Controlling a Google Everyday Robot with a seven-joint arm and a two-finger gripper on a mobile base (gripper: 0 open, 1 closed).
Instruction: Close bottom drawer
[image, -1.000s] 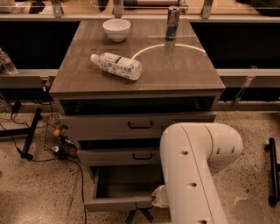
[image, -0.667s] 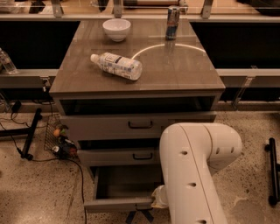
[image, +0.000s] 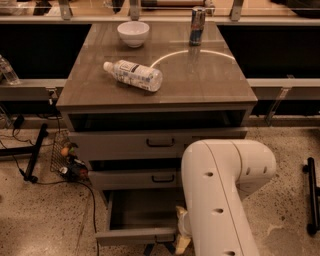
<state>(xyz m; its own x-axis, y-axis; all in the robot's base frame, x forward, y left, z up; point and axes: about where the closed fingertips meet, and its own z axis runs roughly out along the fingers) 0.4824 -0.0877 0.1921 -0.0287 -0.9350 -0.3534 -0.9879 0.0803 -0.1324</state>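
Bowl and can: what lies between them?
Only bare cabinet top separates bowl and can, in the camera view; the bottle lies nearer. The gripper sits low, at the front of the bottom drawer.

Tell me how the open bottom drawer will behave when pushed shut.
The bottom drawer stands pulled well out and looks empty, so it should probably slide lightly. Its box looks rigid, so flexing seems unlikely. The claw sits at the right end of its front; pushing off-centre there might skew it slightly.
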